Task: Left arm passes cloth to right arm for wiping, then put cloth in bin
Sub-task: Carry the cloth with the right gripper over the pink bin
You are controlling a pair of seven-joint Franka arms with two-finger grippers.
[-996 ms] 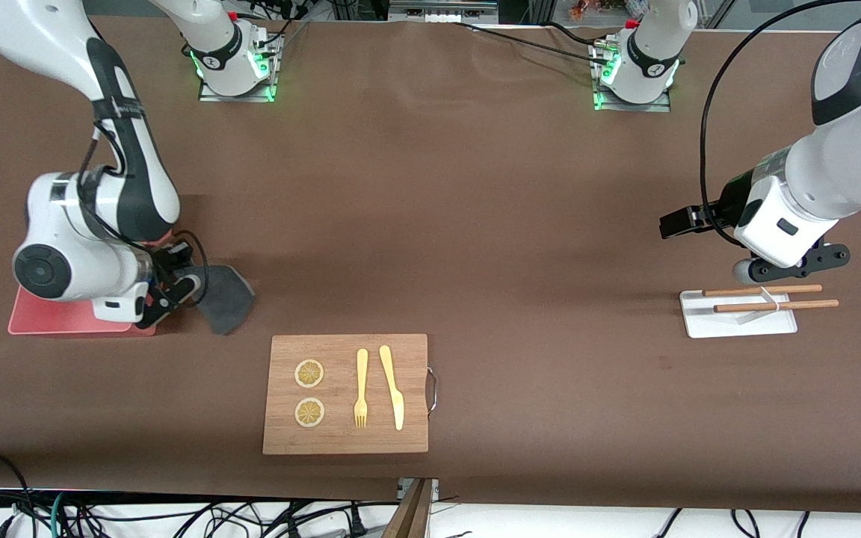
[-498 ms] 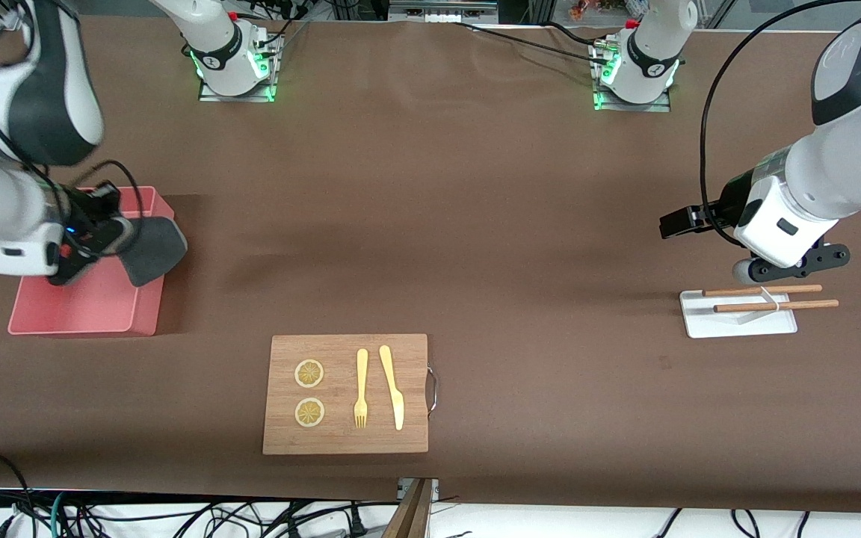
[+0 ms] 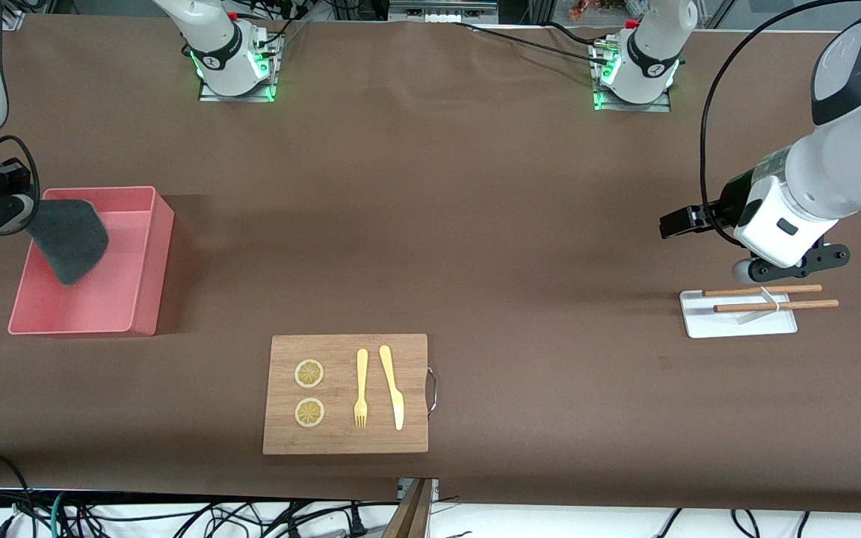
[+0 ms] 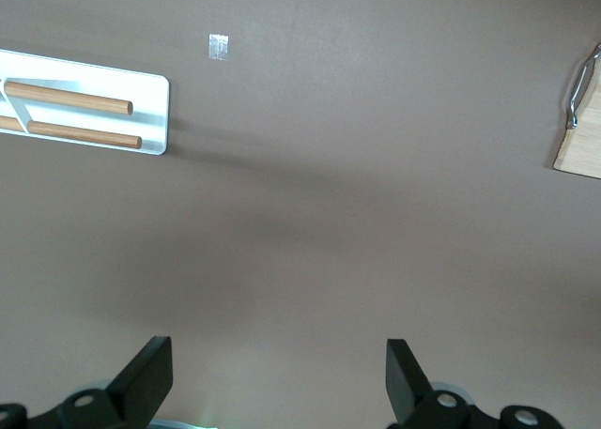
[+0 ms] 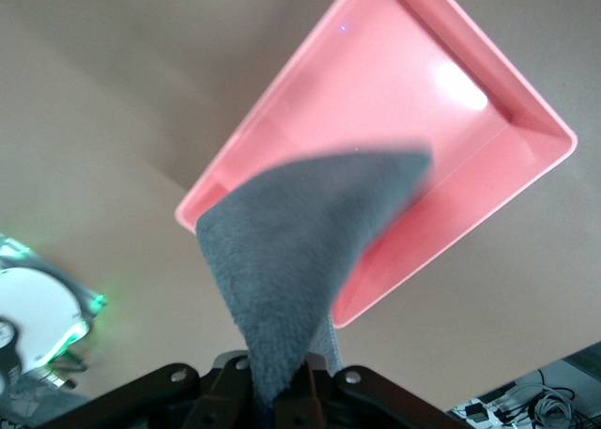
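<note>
**A:** What is hard to make out here?

**B:** The right gripper [image 3: 18,211] sits at the frame edge in the front view, so most of its arm is cut off. In the right wrist view only the roots of its 2 fingers show, and the pinch point is buried in fabric. The left gripper [image 4: 274,377] shows just 2 dark fingertips [image 4: 146,377] in its own wrist view.

**B:** How does the cloth look?

**A:** The cloth [image 3: 69,237] is dark grey and fuzzy, hanging as 1 floppy flap with a rounded lower corner. No pink side shows.

**A:** And where is it against the gripper?

**B:** The right gripper is clenched on its upper edge, and the rest droops below the fingers, over the pink bin [image 3: 148,263] at the right arm's end of the table. It hangs above the bin's floor, near the wall farthest from the board.

**A:** The other arm?

**B:** It waits with fingers spread apart, holding nothing, over bare table beside the white tray [image 3: 737,321] with 2 wooden sticks [image 3: 774,305]. The cutting board [image 3: 345,394] lies nearer the front camera.
</note>
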